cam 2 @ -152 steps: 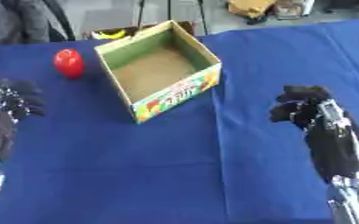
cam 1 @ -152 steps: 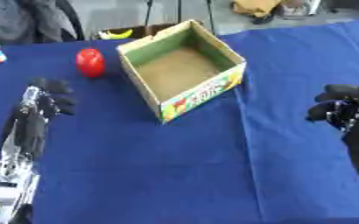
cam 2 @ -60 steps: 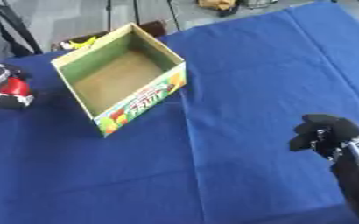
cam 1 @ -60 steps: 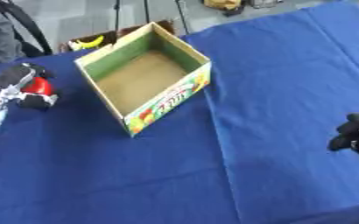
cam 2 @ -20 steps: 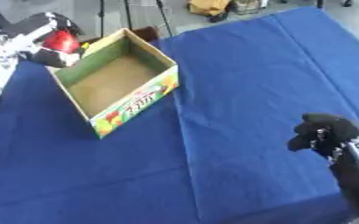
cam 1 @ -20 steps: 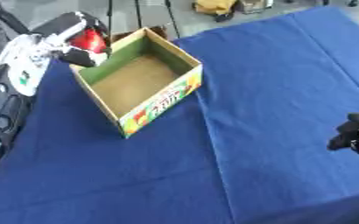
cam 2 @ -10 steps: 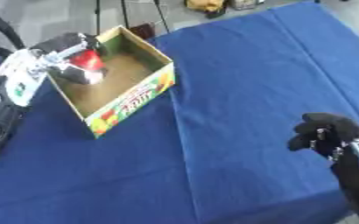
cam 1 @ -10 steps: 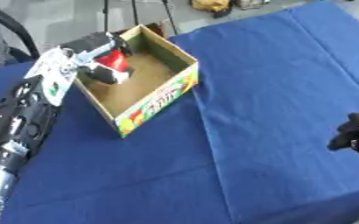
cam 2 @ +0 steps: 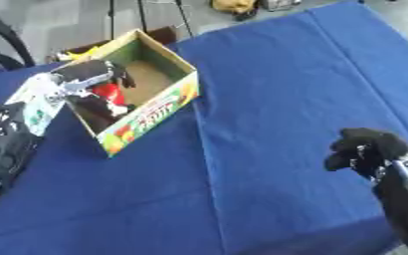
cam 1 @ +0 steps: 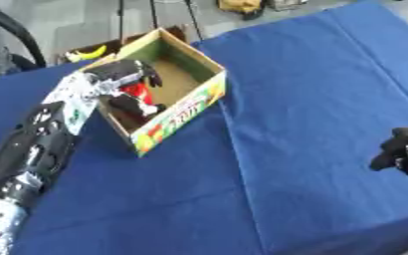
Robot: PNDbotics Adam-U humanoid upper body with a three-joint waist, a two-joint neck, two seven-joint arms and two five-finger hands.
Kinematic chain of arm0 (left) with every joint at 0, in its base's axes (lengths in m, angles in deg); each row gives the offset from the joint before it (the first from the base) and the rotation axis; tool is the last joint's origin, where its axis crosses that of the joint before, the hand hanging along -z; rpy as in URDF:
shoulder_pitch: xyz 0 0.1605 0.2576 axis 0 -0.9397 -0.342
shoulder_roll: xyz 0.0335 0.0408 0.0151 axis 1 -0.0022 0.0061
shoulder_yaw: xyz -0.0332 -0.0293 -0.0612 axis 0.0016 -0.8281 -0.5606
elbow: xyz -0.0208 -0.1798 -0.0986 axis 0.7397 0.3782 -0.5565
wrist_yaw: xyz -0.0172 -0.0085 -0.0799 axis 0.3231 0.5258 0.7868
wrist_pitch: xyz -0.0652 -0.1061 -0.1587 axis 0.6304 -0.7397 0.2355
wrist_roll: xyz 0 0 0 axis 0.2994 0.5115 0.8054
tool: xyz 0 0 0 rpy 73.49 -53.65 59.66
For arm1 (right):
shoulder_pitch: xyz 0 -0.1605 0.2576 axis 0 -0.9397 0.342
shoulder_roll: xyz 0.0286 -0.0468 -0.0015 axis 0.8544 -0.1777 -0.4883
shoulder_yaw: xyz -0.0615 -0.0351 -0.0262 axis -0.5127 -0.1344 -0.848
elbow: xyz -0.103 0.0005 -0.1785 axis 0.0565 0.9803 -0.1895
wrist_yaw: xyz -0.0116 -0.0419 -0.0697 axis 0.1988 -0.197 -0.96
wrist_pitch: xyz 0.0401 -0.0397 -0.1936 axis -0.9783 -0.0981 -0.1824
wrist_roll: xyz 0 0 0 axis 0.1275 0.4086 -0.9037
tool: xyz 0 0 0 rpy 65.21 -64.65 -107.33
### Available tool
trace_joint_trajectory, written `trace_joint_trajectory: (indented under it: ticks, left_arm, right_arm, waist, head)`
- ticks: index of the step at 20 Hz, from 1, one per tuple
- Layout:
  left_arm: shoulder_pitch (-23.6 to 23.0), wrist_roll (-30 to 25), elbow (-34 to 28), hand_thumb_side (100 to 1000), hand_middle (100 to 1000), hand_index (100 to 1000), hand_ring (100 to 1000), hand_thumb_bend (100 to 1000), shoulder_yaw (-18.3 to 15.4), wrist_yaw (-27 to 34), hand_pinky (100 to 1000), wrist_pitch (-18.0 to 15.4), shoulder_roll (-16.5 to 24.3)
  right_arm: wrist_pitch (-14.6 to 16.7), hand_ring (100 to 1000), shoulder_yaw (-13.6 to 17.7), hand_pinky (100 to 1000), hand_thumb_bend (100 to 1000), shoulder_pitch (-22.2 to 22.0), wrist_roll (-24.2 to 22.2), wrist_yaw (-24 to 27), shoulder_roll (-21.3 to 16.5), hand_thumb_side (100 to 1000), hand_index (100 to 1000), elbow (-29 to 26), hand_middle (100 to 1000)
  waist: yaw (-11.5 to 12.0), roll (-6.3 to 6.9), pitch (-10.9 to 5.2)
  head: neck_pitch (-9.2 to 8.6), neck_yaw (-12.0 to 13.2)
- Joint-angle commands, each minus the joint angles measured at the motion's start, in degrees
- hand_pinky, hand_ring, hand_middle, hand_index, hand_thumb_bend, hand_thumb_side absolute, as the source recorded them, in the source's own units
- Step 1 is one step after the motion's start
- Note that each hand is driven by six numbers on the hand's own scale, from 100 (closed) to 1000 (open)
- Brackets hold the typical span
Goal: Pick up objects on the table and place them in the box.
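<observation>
An open cardboard box (cam 1: 199, 102) with green inner walls stands on the blue table at the upper left. My left hand (cam 1: 125, 79) reaches over its left wall into the box, fingers curled round a red round object (cam 1: 138, 92). The object sits low inside the box, partly hidden by the fingers. My right hand (cam 2: 368, 149) hovers at the lower right, far from the box, with its fingers curled and nothing in them.
A blue cloth (cam 1: 312, 89) covers the table. Beyond the far edge lie a yellow object (cam 1: 87, 53) on the floor, black cables and stand legs. A dark item (cam 1: 242, 6) sits at the top.
My left hand has carried the red object from beside the box over its wall and down inside. The view has shifted too. The right hand has moved a little.
</observation>
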Motion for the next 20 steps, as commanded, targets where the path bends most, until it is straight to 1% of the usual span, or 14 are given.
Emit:
trace_joint_trajectory:
  ticks: [1, 4, 9, 13, 17, 20]
  left_arm:
    - [0.73, 2.74, -2.88, 942, 629, 770, 557, 524, -1.29, 1.88, 394, 0.1, 2.13]
    - [0.45, 4.51, -5.74, 960, 627, 764, 555, 534, -2.27, 4.89, 396, 0.53, 3.34]
    - [-1.03, 5.4, -12.02, 861, 620, 763, 549, 545, -4.15, 12.21, 398, 2.6, 6.03]
    - [-3.77, 5.67, -18.69, 797, 613, 763, 545, 541, -6.18, 19.82, 395, 5.6, 8.59]
    - [-8.66, 6.25, -25.42, 761, 609, 764, 541, 528, -8.96, 26.21, 394, 8.82, 10.63]
    - [-13.92, 7.23, -30.75, 754, 602, 766, 535, 484, -11.39, 30.83, 387, 11.32, 11.05]
  right_arm:
    - [-0.13, 589, 0.06, 605, 100, 0.17, -0.07, 0.54, -0.57, 856, 765, -1.21, 606]
    - [-0.19, 589, 0.1, 606, 100, 0.03, -0.06, 0.46, -0.57, 851, 765, -1.21, 606]
    - [-0.14, 589, 0.28, 606, 100, -0.35, 0.04, 0.48, -0.54, 845, 765, -1.21, 606]
    - [-0.21, 589, 0.51, 607, 100, -0.84, 0.28, 0.48, -0.5, 838, 766, -1.21, 606]
    - [-0.21, 588, 0.72, 607, 100, -1.13, 0.45, 0.71, -0.36, 836, 766, -1.21, 606]
    - [-0.38, 588, 0.76, 607, 100, -1.59, 0.59, 0.73, -0.2, 836, 766, -1.21, 606]
  waist:
    - [0.33, -0.63, -1.22]
    - [0.89, -0.81, -1.34]
    - [1.94, -1.23, -1.66]
    - [3.53, -1.69, -2.12]
    - [5.14, -2.22, -2.47]
    - [6.91, -2.67, -2.86]
  head:
    - [0.24, -0.38]
    - [0.34, -0.7]
    - [0.57, -1.42]
    - [0.87, -2.35]
    - [0.94, -3.17]
    - [1.35, -3.76]
